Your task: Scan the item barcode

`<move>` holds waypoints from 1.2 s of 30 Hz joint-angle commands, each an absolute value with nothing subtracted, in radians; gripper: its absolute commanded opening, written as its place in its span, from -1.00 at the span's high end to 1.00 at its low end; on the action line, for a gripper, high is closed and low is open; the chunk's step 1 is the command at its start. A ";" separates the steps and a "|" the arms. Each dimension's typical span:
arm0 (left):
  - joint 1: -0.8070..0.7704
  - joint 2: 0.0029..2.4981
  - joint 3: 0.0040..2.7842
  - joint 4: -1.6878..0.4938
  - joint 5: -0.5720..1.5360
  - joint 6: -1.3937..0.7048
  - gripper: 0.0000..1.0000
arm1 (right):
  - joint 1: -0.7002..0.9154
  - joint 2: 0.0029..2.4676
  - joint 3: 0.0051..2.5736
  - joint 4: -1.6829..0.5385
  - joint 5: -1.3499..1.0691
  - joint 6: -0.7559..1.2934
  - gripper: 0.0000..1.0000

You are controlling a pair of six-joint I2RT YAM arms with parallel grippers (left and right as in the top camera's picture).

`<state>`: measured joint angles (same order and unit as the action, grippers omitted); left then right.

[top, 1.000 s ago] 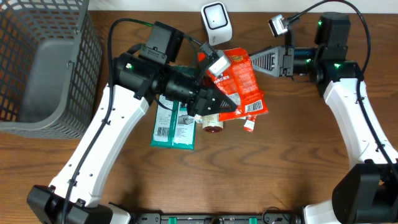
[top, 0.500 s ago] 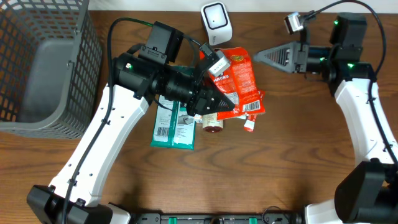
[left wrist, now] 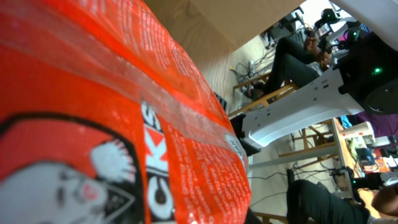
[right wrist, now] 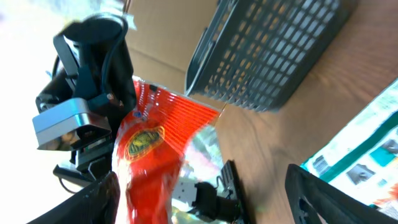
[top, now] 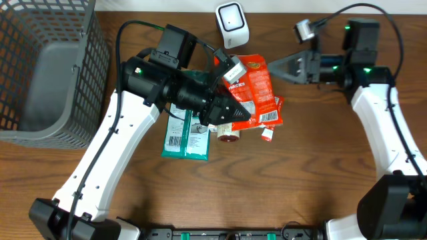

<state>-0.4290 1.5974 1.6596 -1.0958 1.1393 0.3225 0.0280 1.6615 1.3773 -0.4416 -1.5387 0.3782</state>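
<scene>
Glossy red plastic snack bag [top: 257, 87], flat and crinkled, white barcode patch near its lower edge, pinched tight in left claw [top: 239, 113], hung just below boxy white scanner [top: 231, 23], right claw [top: 279, 65] spread wide, near but apart from it

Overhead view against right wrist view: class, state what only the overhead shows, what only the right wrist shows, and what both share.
Overhead only: the white scanner and the small round-capped item lying below the packet. Right wrist only: a look out from behind the right gripper, its jaws spread wide with nothing between them. Both: the red packet held by the left gripper, the grey basket, and the green packages.
</scene>
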 commanded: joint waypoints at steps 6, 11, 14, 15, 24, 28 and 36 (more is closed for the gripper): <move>-0.426 1.598 1.660 -1.124 1.106 0.348 0.85 | 0.073 1.635 1.380 -0.499 -1.562 0.301 -0.50; -0.426 1.598 1.660 -1.121 1.106 0.348 0.85 | 0.079 1.612 1.380 -0.628 -1.562 0.175 -0.43; -0.426 1.598 1.660 -1.118 1.106 0.348 0.85 | 0.080 1.610 1.380 -0.712 -1.562 0.092 -0.29; -0.426 1.598 1.660 -1.118 1.106 0.348 0.85 | 0.080 1.610 1.380 -0.727 -1.562 0.072 -0.24; -0.427 1.598 1.660 -1.129 1.106 0.347 0.85 | 0.107 1.610 1.380 -0.721 -1.562 0.046 0.10; -0.427 1.598 1.660 -1.129 1.106 0.347 0.85 | 0.110 1.610 1.380 -0.695 -1.561 0.046 0.64; -0.426 1.598 1.660 -1.122 1.044 0.347 0.85 | 0.051 1.610 1.380 -0.697 -1.561 0.047 0.94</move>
